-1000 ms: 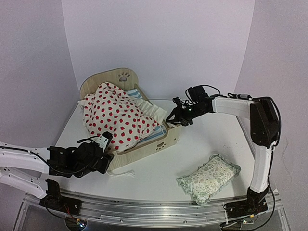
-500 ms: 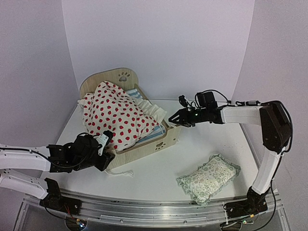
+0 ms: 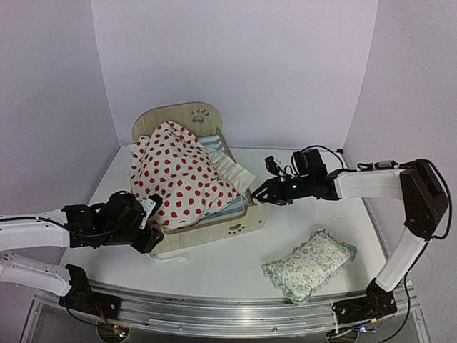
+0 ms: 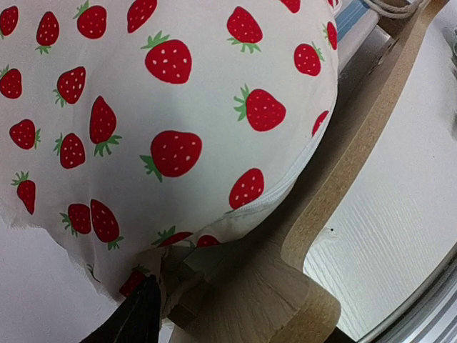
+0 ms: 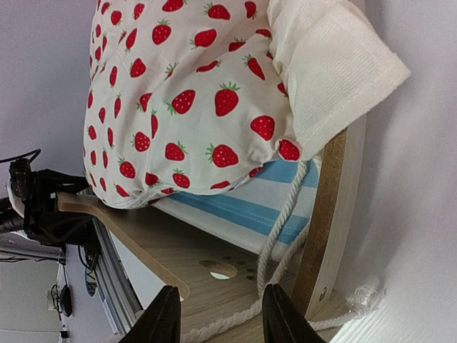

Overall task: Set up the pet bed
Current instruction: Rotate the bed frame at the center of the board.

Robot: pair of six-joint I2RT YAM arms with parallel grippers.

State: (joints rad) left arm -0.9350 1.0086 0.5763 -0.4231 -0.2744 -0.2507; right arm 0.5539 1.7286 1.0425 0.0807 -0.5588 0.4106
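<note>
The pet bed (image 3: 189,116), light wood with a paw cutout in its arched headboard, stands left of centre. A strawberry-print cushion (image 3: 178,175) is heaped on it. My left gripper (image 3: 148,239) is at the bed's near-left corner. In the left wrist view that wooden corner (image 4: 285,286) fills the space between the jaws, below the cushion (image 4: 178,107). Only one black finger (image 4: 139,321) shows clearly, so contact is unclear. My right gripper (image 3: 259,194) is at the footboard's right corner. Its jaws (image 5: 221,304) stand apart over the footboard's inner face (image 5: 178,250), a white rope (image 5: 282,243) and the striped base (image 5: 235,214).
A green floral frilled pillow (image 3: 310,264) lies on the table at the near right. A cream textured cloth (image 3: 232,168) hangs over the bed's right side. A metal rail (image 3: 228,314) runs along the near edge, and walls close in the back and sides.
The bed has slid to the right and turned a little, carrying the cushion. Both grippers moved with its corners. The left jaws have widened slightly.
</note>
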